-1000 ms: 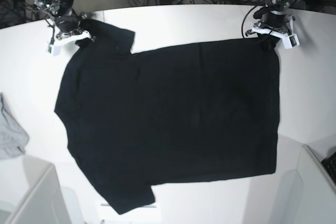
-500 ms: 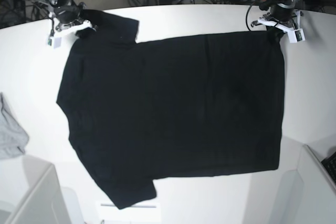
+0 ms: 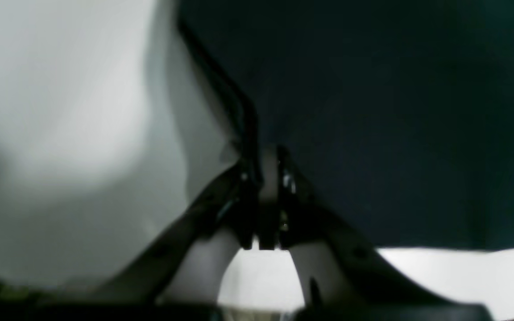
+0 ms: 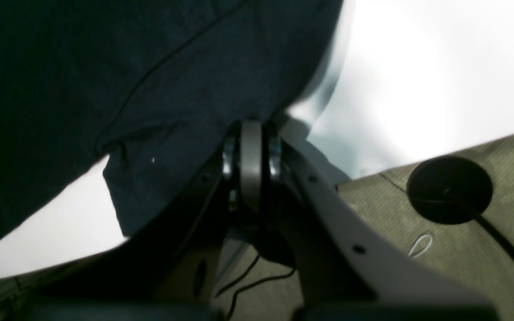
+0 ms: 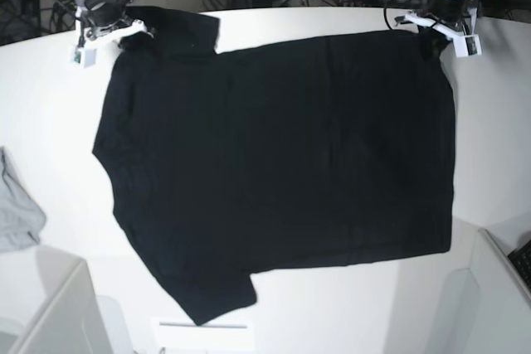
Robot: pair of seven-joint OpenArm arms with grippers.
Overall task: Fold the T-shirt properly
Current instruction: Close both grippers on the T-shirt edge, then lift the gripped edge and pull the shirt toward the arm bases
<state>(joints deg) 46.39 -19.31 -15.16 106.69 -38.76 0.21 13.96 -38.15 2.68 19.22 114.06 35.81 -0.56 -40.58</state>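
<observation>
Far edge held up, matte black T-shirt [image 5: 274,163] (smooth, plain side up), left pincer [image 3: 268,171] and right pincer [image 4: 250,147] clamped on far corners

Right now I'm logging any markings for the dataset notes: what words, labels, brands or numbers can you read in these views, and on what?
None can be read.
T-shirt: plain black side up, no print or label visible.
Left gripper and right gripper: white brackets are fixed to them, too small to tell if anything is written.
Grey cloth: no text.
Wrist views: blurred, no lettering.
</observation>
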